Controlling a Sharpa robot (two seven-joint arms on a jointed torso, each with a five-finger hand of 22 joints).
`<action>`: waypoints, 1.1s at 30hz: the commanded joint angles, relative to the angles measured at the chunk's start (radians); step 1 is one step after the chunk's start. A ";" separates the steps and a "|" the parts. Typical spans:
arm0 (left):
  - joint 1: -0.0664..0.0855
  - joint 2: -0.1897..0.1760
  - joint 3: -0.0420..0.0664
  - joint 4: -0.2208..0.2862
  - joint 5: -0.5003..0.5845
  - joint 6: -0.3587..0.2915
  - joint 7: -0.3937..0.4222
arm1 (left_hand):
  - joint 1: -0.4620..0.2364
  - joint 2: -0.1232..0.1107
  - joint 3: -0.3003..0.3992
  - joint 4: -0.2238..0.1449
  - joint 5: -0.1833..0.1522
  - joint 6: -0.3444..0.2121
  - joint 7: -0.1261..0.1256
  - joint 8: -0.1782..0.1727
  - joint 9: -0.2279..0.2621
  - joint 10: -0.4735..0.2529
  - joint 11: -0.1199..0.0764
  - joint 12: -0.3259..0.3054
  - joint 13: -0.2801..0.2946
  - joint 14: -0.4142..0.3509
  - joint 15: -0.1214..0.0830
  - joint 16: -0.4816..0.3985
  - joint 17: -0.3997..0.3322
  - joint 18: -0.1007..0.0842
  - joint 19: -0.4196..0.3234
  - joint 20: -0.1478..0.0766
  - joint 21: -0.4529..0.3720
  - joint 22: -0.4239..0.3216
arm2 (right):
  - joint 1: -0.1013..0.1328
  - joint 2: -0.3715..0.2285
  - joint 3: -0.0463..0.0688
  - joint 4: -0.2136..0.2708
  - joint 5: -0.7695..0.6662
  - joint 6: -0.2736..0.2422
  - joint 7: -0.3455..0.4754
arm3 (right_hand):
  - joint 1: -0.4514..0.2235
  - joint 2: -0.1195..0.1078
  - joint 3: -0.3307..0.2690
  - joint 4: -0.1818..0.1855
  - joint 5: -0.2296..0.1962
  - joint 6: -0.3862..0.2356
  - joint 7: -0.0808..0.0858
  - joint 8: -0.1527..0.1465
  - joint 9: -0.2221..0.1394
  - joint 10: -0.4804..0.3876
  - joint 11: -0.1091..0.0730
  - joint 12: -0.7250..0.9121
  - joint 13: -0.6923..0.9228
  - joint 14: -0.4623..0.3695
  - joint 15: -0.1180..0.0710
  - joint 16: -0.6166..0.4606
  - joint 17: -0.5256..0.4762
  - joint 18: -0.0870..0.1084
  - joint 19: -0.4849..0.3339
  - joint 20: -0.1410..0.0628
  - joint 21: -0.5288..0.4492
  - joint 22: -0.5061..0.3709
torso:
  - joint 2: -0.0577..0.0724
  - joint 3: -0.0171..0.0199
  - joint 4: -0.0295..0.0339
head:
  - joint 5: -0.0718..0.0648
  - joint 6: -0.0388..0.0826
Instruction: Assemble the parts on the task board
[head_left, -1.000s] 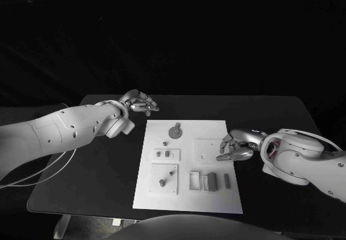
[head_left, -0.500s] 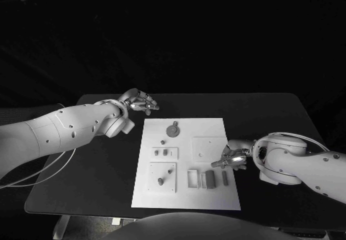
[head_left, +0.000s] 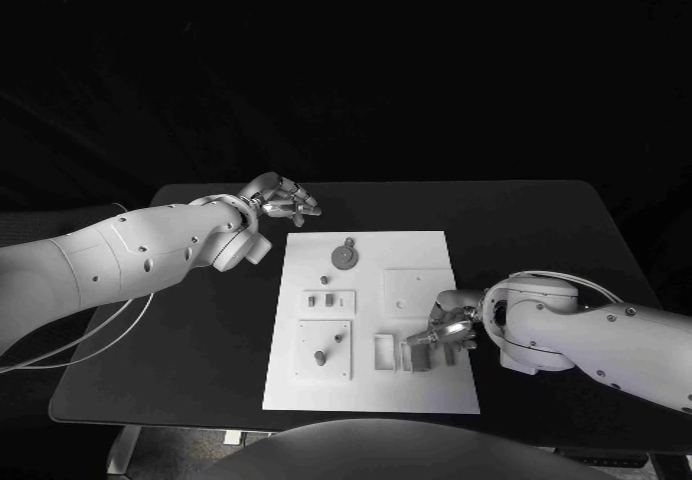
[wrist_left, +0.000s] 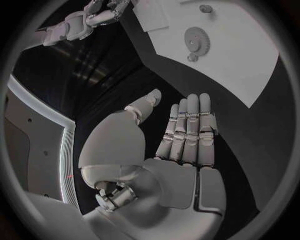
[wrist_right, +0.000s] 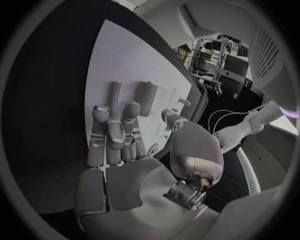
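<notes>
1. The task board (head_left: 372, 320) lies in the middle of the black bench (head_left: 548, 220), long side running from 12 to 6 o'clock in the head view, so both arms can reach it from either flank.
2. The right hand (head_left: 444, 328) sits at the board's 4 o'clock edge, over the row of upright bar-shaped parts (head_left: 418, 357) and the small frame beside them. I judge this is the step in hand: going for one of those bars.
3. In the right wrist view, the right hand's fingers (wrist_right: 114, 137) lie close together and slightly bent, tips near two of the bars (wrist_right: 145, 97). Nothing is plainly pinched between them (whether a tip already touches a bar I cannot tell).
4. The left hand (head_left: 280, 203) hovers off the board at its 11 o'clock corner, probably parked there to keep out of the right arm's way. Its fingers (wrist_left: 187, 130) are straight and side by side, thumb apart, holding nothing.
5. The gear part (head_left: 346, 259) rests on the board near 12 o'clock, close to the left hand, with a small peg just above it.
6. Two square sub-plates at 8 o'clock carry short pegs (head_left: 320, 357), standing upright, presumably as seats for other parts.
</notes>
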 joint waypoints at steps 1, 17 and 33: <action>0.001 0.001 0.001 0.002 0.007 0.008 0.006 | 0.000 0.008 0.000 0.008 -0.003 -0.006 -0.003 -0.003 0.001 -0.004 0.001 0.004 -0.001 0.007 0.002 -0.005 0.001 0.017 0.004 0.000 -0.005 0.001 | -0.005 0.010 -0.001 -0.004 0.007 0.039 -0.004 | 0.016 0.002 -0.004 0.006 0.000 0.000 0.000 -0.005 0.000 0.006 0.000 0.006 0.002 0.008 0.001 0.005 0.005 0.028 0.000 -0.005 0.007 0.021 | 0.000 0.0001 0.0000 | 0.003 -0.003; 0.001 0.004 0.001 0.004 0.005 0.004 -0.001 | -0.002 0.009 -0.001 0.011 -0.003 -0.006 -0.003 -0.003 0.001 -0.004 0.002 0.005 -0.002 0.007 0.002 -0.006 0.003 0.017 0.004 0.000 -0.005 0.001 | -0.023 0.052 -0.005 -0.036 -0.128 0.072 -0.016 | 0.048 0.030 -0.043 0.008 0.001 0.014 -0.005 -0.008 0.006 0.014 -0.003 0.013 0.013 0.033 0.001 0.005 0.062 0.028 -0.004 -0.005 0.020 0.021 | -0.003 -0.0002 -0.0009 | 0.013 -0.017; 0.001 0.003 0.001 0.008 0.005 0.006 -0.003 | -0.003 0.010 -0.001 0.012 -0.003 -0.006 -0.003 -0.003 0.001 -0.004 0.002 0.005 -0.003 0.007 0.002 -0.007 0.004 0.017 0.004 0.000 -0.005 0.002 | -0.026 0.074 -0.013 -0.042 -0.142 0.072 -0.032 | 0.149 0.105 -0.109 -0.123 0.064 0.032 -0.007 -0.023 0.007 0.020 -0.006 0.014 0.024 0.048 0.004 -0.006 0.092 0.028 -0.011 0.000 0.031 0.018 | -0.003 -0.0010 -0.0010 | 0.018 -0.019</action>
